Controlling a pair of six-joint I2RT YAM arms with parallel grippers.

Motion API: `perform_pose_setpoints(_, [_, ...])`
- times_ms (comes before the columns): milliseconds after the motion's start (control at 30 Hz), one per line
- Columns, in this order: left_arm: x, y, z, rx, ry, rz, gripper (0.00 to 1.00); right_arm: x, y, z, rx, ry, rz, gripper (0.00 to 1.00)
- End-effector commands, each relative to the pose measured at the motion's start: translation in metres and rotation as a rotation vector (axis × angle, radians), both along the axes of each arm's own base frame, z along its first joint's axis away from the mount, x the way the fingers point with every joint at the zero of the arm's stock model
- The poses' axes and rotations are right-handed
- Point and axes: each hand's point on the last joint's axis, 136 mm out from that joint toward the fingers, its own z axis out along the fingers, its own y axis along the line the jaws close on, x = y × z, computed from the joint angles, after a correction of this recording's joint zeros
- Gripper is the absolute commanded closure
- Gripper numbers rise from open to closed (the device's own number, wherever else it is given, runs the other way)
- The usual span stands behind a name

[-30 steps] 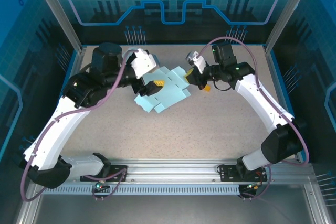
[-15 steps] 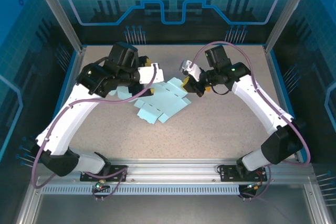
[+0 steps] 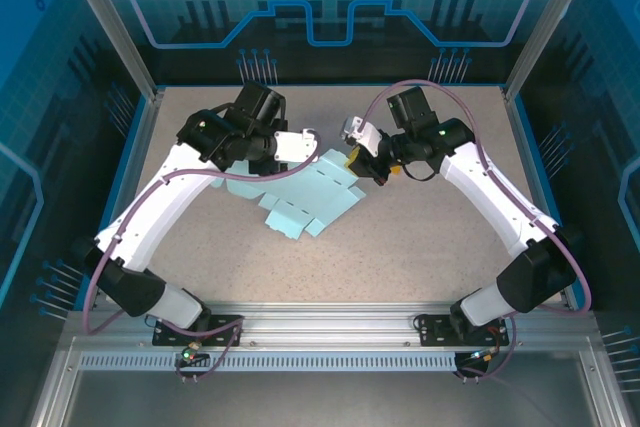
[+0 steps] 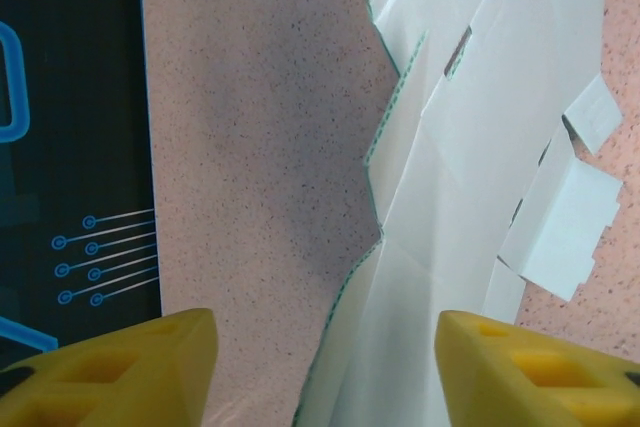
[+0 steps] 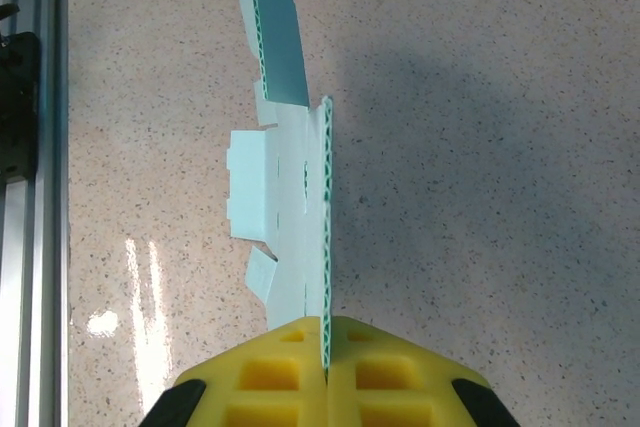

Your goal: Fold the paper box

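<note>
The paper box (image 3: pixel 310 197) is a pale blue die-cut sheet, held up over the middle back of the table with its flaps spread. My right gripper (image 3: pixel 362 160) is shut on the sheet's right edge. In the right wrist view the card (image 5: pixel 290 207) stands on edge and runs straight into the closed yellow fingers (image 5: pixel 290 372). My left gripper (image 3: pixel 300 150) hovers over the sheet's back left corner. In the left wrist view its jaws stand apart (image 4: pixel 325 367), with the edge of the card (image 4: pixel 480 147) lying between them, touched by neither finger.
The speckled tabletop (image 3: pixel 400 247) is bounded by dark blue-lit walls. A wall panel (image 4: pixel 70 147) lies behind the left gripper. An aluminium rail (image 3: pixel 320 332) runs along the near edge by the arm bases.
My left arm has lowered its gripper over the sheet's back left corner, and its jaws have narrowed. The right gripper has kept its hold, shifting slightly toward the near edge.
</note>
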Motion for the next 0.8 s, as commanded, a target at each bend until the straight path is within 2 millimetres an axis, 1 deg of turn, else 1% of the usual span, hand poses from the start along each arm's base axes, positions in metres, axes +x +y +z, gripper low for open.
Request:
perform_pose_setpoints(0, [0.001,0.005,-0.003,0.026,0.005,0.007,0.47,-0.001,0.005,0.008,0.004,-0.024,0.018,1.00])
perform_pose_setpoints(100, [0.004,0.007,-0.010,0.043,0.012,0.015,0.54,-0.001,0.005,0.010,0.006,-0.030,0.015,1.00])
perform_pose_setpoints(200, [0.005,0.006,-0.011,0.031,0.013,0.024,0.58,-0.002,0.004,0.011,0.006,-0.038,0.011,1.00])
perform_pose_setpoints(367, [0.007,0.006,-0.012,0.032,0.014,0.027,0.72,-0.002,0.002,0.012,0.003,-0.052,0.005,1.00])
perform_pose_setpoints(600, [0.006,0.005,-0.007,-0.002,0.019,0.059,0.85,0.001,0.000,0.017,0.005,-0.075,-0.014,1.00])
perform_pose_setpoints(667, [0.003,0.006,-0.005,-0.020,0.024,0.074,0.88,0.004,-0.001,0.019,0.003,-0.084,-0.034,0.99])
perform_pose_setpoints(767, [-0.003,0.007,0.000,-0.056,0.025,0.100,0.92,0.011,-0.004,0.023,-0.004,-0.098,-0.084,0.94])
